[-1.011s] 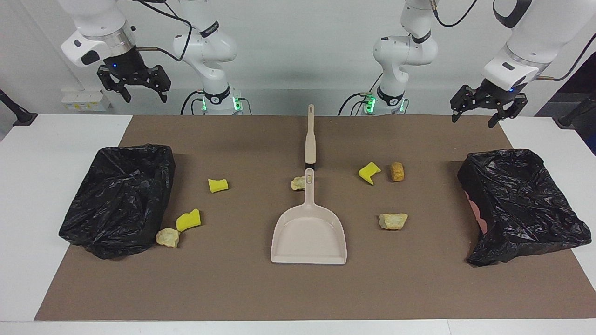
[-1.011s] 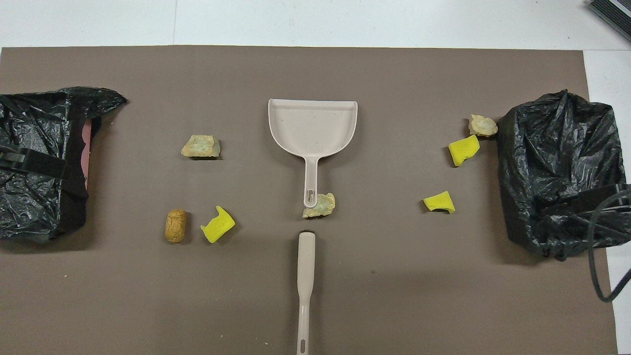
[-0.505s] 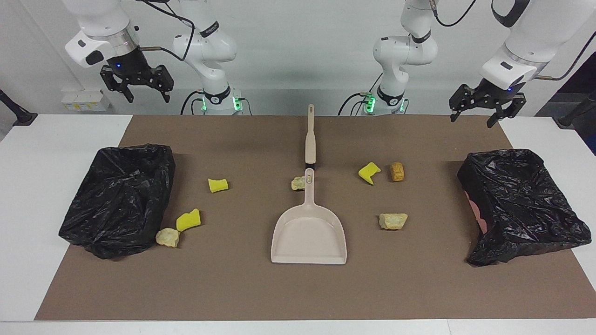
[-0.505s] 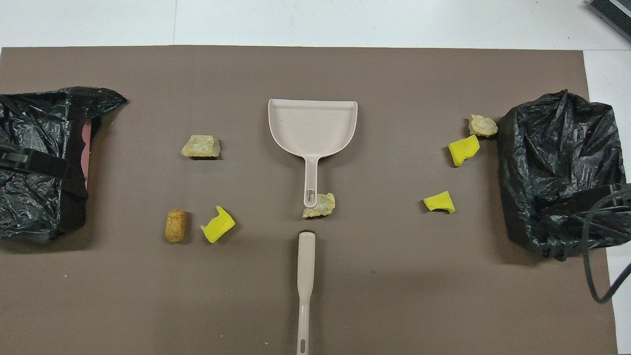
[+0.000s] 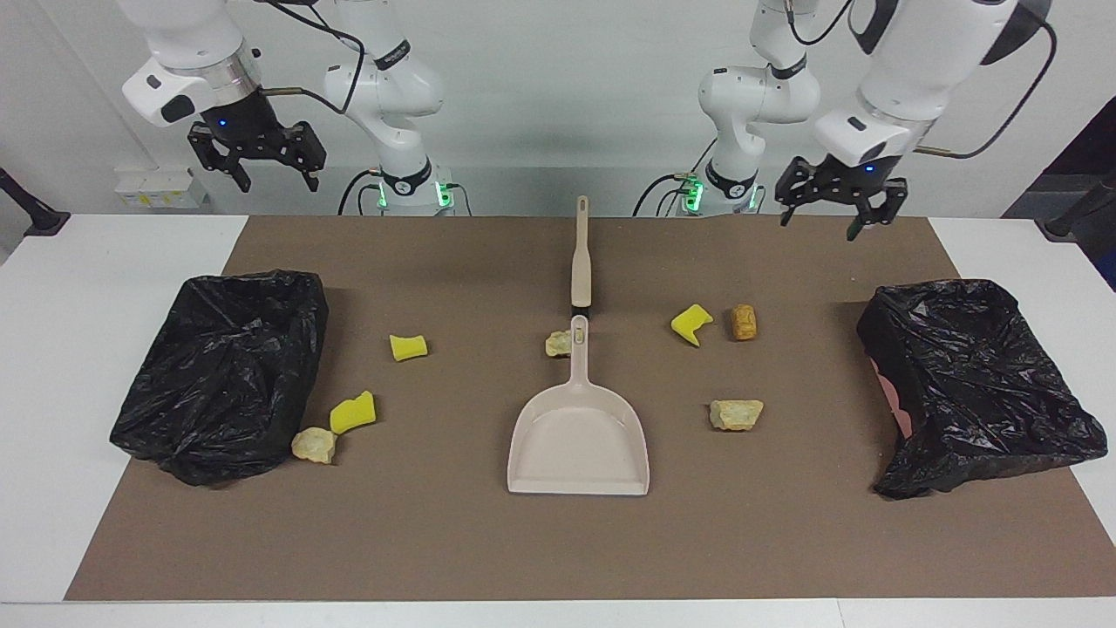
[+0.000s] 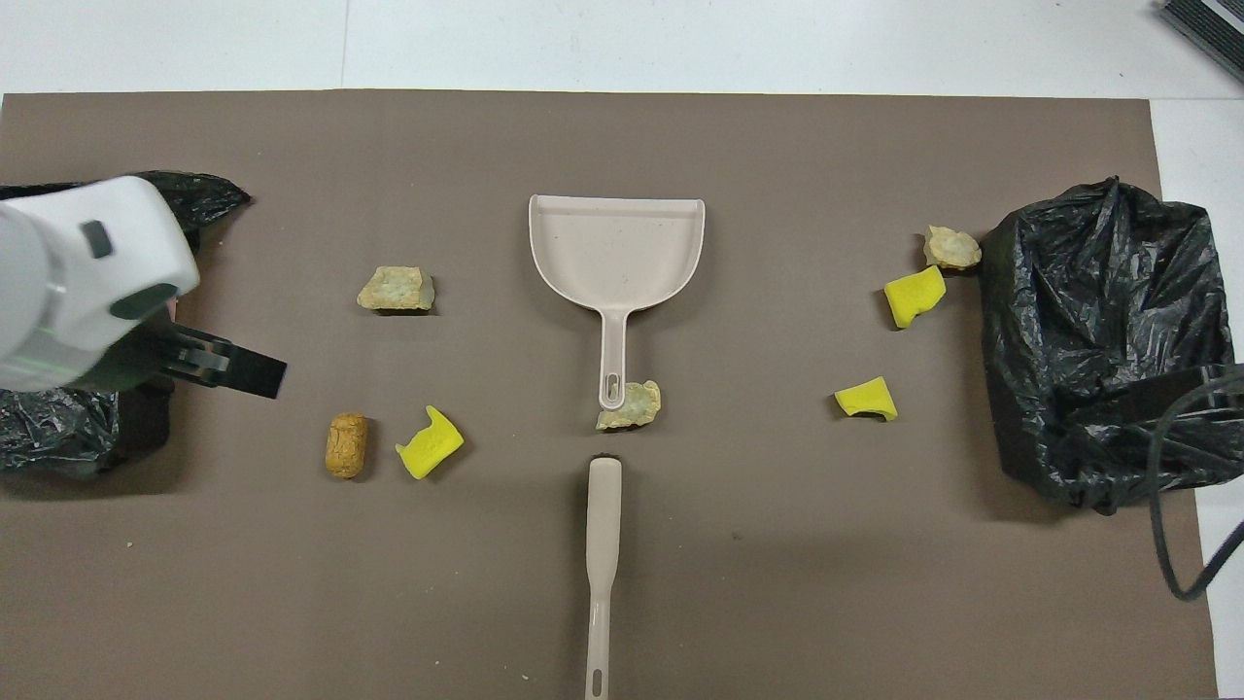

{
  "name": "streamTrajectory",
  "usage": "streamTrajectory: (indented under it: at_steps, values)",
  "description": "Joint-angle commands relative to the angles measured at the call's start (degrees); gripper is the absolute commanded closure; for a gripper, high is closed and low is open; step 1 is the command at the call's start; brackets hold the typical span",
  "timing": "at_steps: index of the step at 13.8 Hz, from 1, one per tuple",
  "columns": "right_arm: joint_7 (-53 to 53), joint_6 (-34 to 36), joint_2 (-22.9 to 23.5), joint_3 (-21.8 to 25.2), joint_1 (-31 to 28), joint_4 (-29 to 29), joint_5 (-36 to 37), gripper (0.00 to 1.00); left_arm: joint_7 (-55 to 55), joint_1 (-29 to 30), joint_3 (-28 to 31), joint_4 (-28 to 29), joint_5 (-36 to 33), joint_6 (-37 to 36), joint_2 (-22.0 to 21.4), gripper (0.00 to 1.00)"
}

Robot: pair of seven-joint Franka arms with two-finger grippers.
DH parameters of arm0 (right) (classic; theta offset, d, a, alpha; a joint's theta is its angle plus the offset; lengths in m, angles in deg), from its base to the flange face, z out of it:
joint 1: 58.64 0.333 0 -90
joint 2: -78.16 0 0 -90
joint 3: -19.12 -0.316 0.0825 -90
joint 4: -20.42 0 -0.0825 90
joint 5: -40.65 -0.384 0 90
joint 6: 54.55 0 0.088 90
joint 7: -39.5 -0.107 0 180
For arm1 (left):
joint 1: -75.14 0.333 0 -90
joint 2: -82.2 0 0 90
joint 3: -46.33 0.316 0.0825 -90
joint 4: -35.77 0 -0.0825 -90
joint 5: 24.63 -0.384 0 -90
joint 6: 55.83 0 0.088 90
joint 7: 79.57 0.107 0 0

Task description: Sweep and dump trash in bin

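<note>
Brown mat covers the white table. Left gripper (image 5: 826, 209) hangs open and empty, high over the mat beside the left bin. It has moved in from the bin (image 5: 972, 384) toward the middle. Brush (image 5: 581, 253) lies centrally, handle pointing to the robots, trash (image 5: 693, 324) scattered around the dustpan (image 5: 579, 440). Right gripper (image 5: 253, 166) waits open.

Left hand (image 5: 828, 210) raised with fingers apart, empty, over the brown mat (image 5: 558, 541) beside the left bin. Right hand (image 5: 259, 170) raised, fingers apart, empty, above the right bin. Dustpan (image 5: 579, 436) flat at mat centre, brush (image 5: 580, 257) in line with its handle, nearer the robots. Trash (image 5: 736, 413) scattered: seven scraps. Black-bagged bins (image 5: 222, 371) at both ends.
</note>
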Motion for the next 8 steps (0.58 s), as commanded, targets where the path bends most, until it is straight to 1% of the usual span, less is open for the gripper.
streamTrajectory:
  at_steps: [1, 3, 4, 6, 8]
  values:
    - [1.28, 0.00, -1.65, -0.38, -0.59, -1.86, -0.39, 0.00, -8.54, -0.33, -5.93, 11.08, -0.06, 7.58, -5.03, 0.00]
    - [1.55, -0.79, -1.65, -0.56, -0.59, -2.13, -0.82, 0.00, -14.96, -0.15, -11.82, 17.31, 0.02, 12.32, -6.96, 0.00]
    - [1.55, -0.97, -1.30, -0.73, -0.50, -2.04, -2.48, 0.00, -16.99, -0.07, -14.29, 19.78, 0.11, 13.83, -7.75, 0.00]
    - [1.37, -1.84, 0.71, -2.05, -0.50, -1.60, -3.38, 0.00, -19.72, -0.07, -18.77, 22.87, 2.38, 15.24, -8.38, 0.00]
    - [1.11, -3.86, 2.39, -4.50, -0.42, -1.33, -3.38, 0.00, -24.45, 0.02, -24.22, 27.16, 3.80, 19.36, -8.55, 0.00]
